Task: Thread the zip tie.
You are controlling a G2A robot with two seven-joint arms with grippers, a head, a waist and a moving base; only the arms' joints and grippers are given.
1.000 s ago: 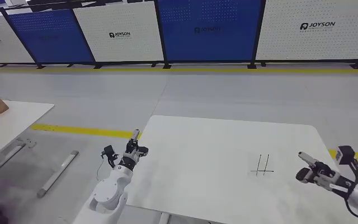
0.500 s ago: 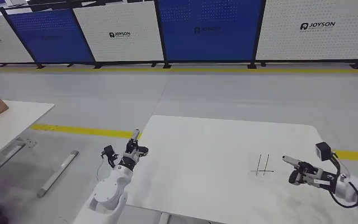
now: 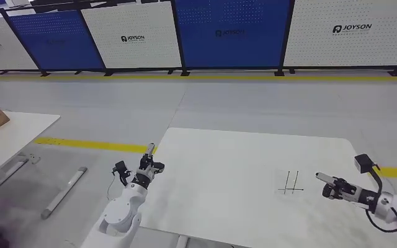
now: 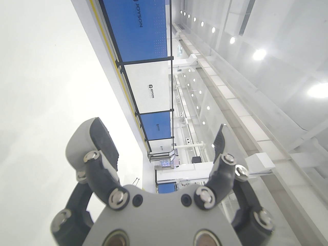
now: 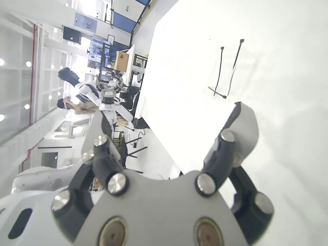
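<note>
Three thin black zip ties (image 3: 290, 183) lie on the white table (image 3: 229, 167) toward its right side: two long ones side by side and a third across their near ends. In the right wrist view the same zip ties (image 5: 219, 72) lie flat just ahead of my right gripper (image 5: 166, 119), which is open and holds nothing. In the top view the right gripper (image 3: 321, 181) hovers a short way right of the ties, pointing at them. My left gripper (image 3: 149, 152) stays at the table's left edge, far from the ties. Its own view shows the left gripper (image 4: 160, 131) open and holding nothing.
The wide white tabletop between the two arms is bare. A second white table (image 3: 18, 130) stands off to the far left across the floor. Blue and white pegboard panels (image 3: 232, 31) close off the back of the room.
The right gripper has moved only slightly and is still just beside the zip ties. The left arm has not moved.
</note>
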